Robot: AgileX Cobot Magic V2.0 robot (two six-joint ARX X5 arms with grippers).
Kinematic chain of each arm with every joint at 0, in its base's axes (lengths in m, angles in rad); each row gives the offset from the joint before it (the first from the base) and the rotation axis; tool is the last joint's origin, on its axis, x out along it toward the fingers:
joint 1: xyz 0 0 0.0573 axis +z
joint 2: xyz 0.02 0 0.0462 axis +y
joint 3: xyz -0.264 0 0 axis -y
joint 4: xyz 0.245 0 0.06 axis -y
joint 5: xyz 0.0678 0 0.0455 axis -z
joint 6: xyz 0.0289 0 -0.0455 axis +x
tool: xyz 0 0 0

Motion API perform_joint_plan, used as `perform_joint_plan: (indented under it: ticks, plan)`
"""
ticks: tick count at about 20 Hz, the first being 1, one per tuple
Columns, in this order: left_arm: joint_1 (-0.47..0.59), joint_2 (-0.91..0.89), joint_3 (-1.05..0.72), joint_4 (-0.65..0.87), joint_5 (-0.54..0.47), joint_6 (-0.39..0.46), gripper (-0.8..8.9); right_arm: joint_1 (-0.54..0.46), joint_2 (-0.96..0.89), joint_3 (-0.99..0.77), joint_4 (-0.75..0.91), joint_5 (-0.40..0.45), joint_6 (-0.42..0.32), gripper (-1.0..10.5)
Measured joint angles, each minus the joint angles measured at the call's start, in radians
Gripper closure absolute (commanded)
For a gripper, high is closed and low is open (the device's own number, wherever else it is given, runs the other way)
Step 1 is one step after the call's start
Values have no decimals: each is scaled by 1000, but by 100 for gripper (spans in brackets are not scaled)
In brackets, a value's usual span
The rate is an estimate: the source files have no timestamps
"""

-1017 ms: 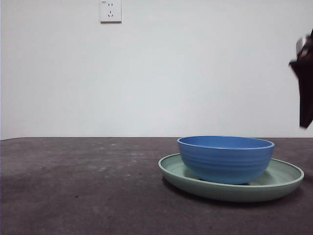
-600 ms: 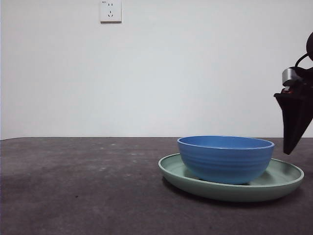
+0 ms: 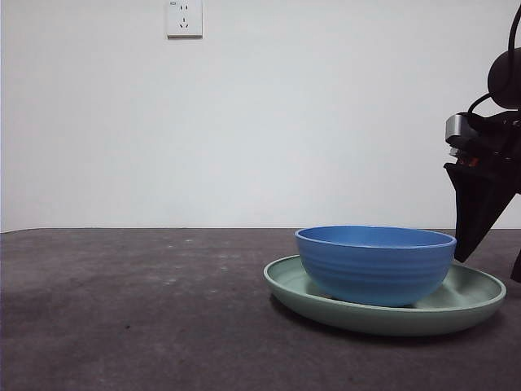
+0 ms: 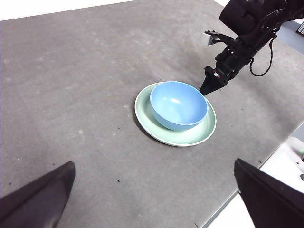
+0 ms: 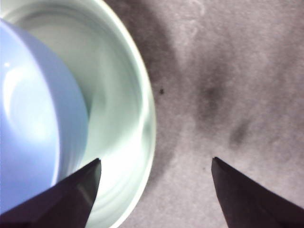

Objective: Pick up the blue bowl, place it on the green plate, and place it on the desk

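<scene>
The blue bowl sits upright inside the green plate, which rests on the desk. My right gripper hangs open just above the plate's right side. In the right wrist view the right gripper straddles the plate rim, with one jaw over the plate beside the bowl and the other over bare desk. It holds nothing. My left gripper is open and high above the desk, looking down on the bowl, the plate and the right gripper.
A white wall with a socket stands behind the desk. The desk's edge runs close to the plate on the right arm's side. Bare desk stretches to the left of the plate.
The right gripper has come down and inward from the upper right edge, now standing close over the plate's right rim. Bowl and plate have not moved.
</scene>
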Motion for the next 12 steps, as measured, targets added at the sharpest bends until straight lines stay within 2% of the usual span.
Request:
perform_joint_plan:
  ticks: [3,8,12]
  plan:
    - [0,0,0,0,0,0,255,9,2,0,11,1,0,651]
    - [0,0,0,0,0,0,255,13,49,0,15,-7,0,654]
    - [0,0,0,0,0,0,255,13,93,0,37,-93,0,769]
